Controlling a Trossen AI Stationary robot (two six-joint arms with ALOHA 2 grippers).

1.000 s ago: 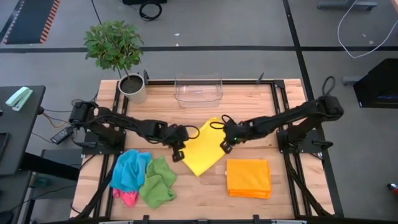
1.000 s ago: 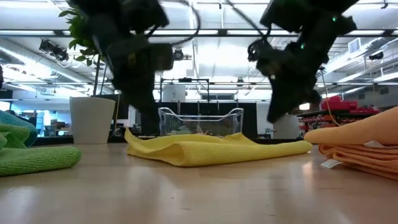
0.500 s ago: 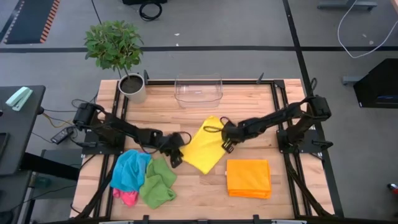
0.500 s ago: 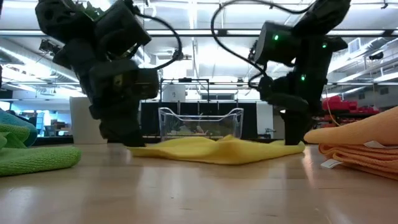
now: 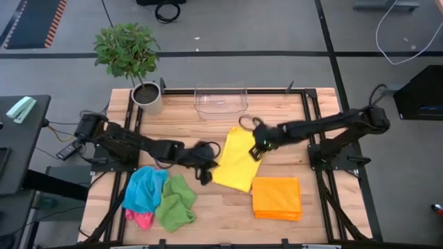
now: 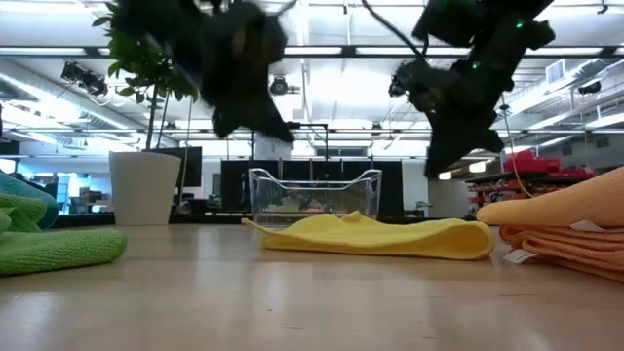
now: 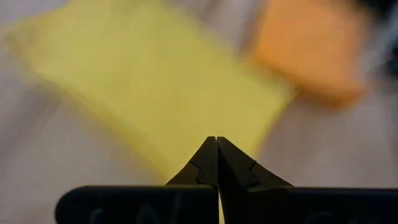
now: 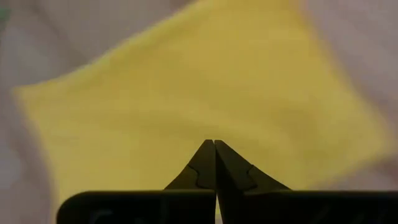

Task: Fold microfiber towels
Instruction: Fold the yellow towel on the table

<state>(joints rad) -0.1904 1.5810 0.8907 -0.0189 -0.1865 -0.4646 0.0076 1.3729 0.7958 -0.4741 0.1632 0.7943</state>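
A yellow towel [image 5: 235, 160] lies folded flat on the table's middle; it also shows in the low view [image 6: 380, 236]. My left gripper [image 5: 207, 169] is shut and empty, raised above the towel's left edge [image 7: 217, 140]. My right gripper [image 5: 257, 148] is shut and empty, raised above the towel's far right part [image 8: 214, 143]. In the low view both grippers [image 6: 276, 129] [image 6: 439, 166] hang clear above the towel. A stack of folded orange towels [image 5: 277, 197] lies at the near right. Blue [image 5: 142, 188], green [image 5: 176, 204] and pink [image 5: 142, 220] towels lie crumpled at the near left.
A clear plastic bin [image 5: 221, 100] stands at the far middle of the table. A potted plant [image 5: 147, 97] stands at the far left corner. Bare wood shows between the yellow towel and the near edge.
Both grippers went down to the table at the yellow towel's left and right edges, then rose clear of it. The left gripper has also gone a little toward the table's right. The towel now lies flat as a narrower oblong, turned slightly.
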